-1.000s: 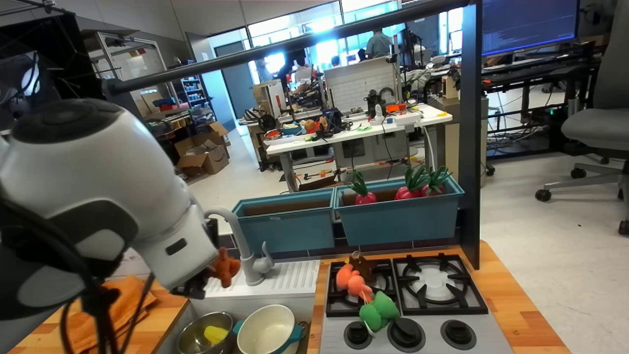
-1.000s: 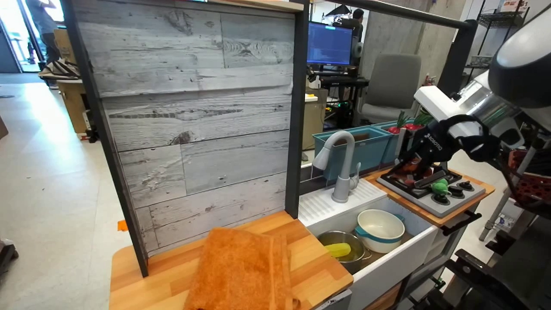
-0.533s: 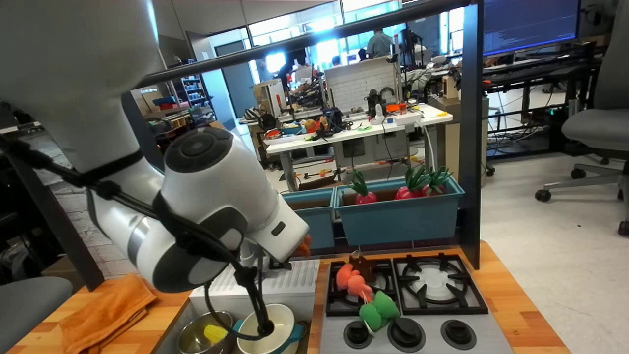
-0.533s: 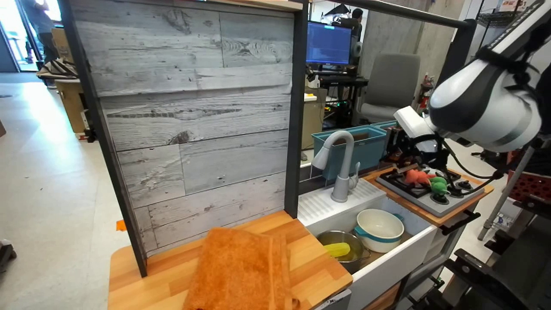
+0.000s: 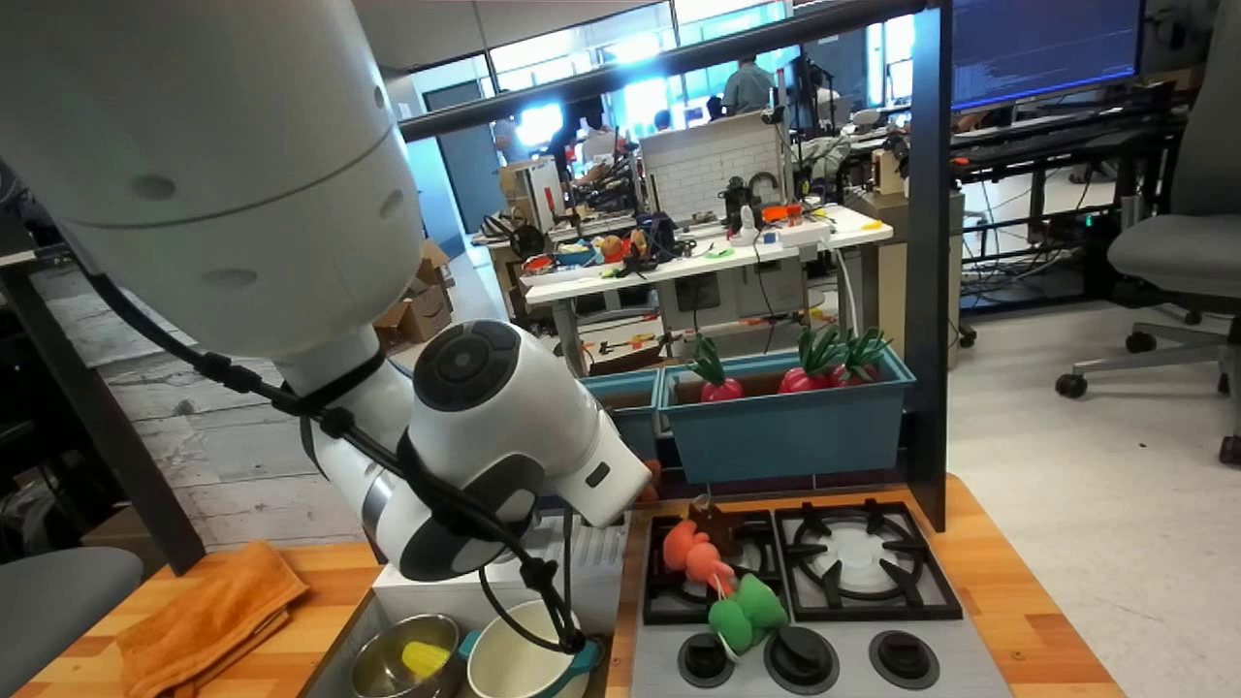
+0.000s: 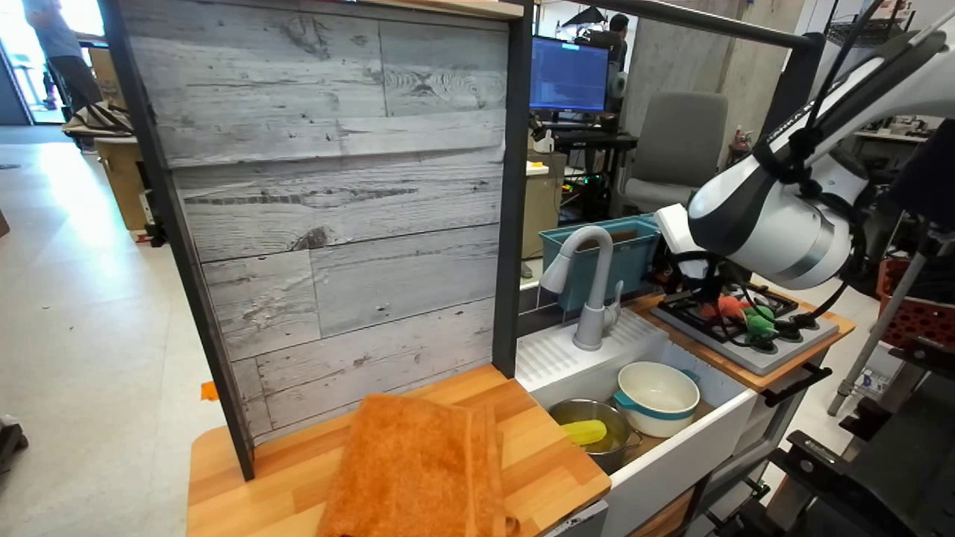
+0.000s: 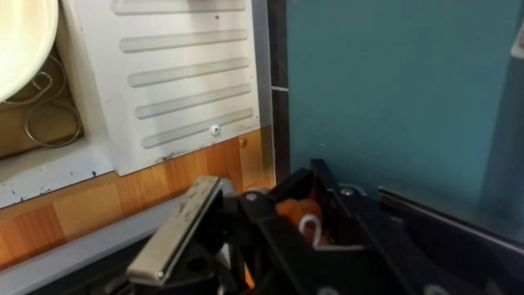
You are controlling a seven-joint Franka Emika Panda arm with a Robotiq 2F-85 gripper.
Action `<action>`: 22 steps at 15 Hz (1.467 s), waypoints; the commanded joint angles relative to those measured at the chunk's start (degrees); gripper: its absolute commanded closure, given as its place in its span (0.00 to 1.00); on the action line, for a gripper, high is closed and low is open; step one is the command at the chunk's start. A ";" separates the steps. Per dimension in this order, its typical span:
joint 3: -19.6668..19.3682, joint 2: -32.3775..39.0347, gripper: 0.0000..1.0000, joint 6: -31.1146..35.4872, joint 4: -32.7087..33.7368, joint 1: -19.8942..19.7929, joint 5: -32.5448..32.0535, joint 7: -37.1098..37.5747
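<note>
In the wrist view my gripper (image 7: 312, 170) is shut, its fingertips nearly meeting, with a small orange-brown plush toy (image 7: 292, 207) caught between the fingers. A white loop (image 7: 310, 223) hangs from the toy. Right beside the jaws rises the wall of a teal planter (image 7: 389, 102). A bit of the same toy (image 5: 652, 480) peeks out past the white hand in an exterior view, where the hand covers the rest of the gripper. On the stove close by lie a coral plush (image 5: 698, 555), a green one (image 5: 747, 613) and a brown one (image 5: 715, 523).
The grey faucet (image 6: 597, 291) stands by the ribbed drainboard (image 7: 192, 65). In the sink are a cream pot (image 6: 660, 425) and a steel pot (image 6: 615, 456) holding yellow corn (image 6: 586, 432). Red radish toys (image 5: 805, 380) sit in the right planter (image 5: 795, 441). An orange towel (image 6: 418, 462) lies on the counter.
My hand has moved away from the robot toward the front of the planters, beside the stove, carrying the orange-brown toy. The jaws have stayed shut. Toys on the stove and pots have not moved.
</note>
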 commanded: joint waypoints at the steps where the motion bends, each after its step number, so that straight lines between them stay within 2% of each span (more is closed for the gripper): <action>1: -1.09 5.20 0.98 8.55 5.86 3.27 2.86 -0.50; 2: -1.32 5.32 0.69 8.88 5.81 3.75 3.67 -0.32; 4: -2.18 4.87 0.62 9.98 4.92 5.32 6.34 0.42; 9: -7.82 -3.30 0.25 13.75 -5.17 14.61 18.63 0.96; 12: -8.58 -9.45 0.04 13.85 -12.39 18.60 21.10 0.33; 13: -7.89 -11.70 0.00 13.92 -15.19 18.86 20.34 0.27; 18: -2.39 -23.49 0.00 11.95 -29.82 16.78 12.27 -0.14; 22: 2.82 -32.19 0.00 12.69 -39.25 11.34 4.68 2.06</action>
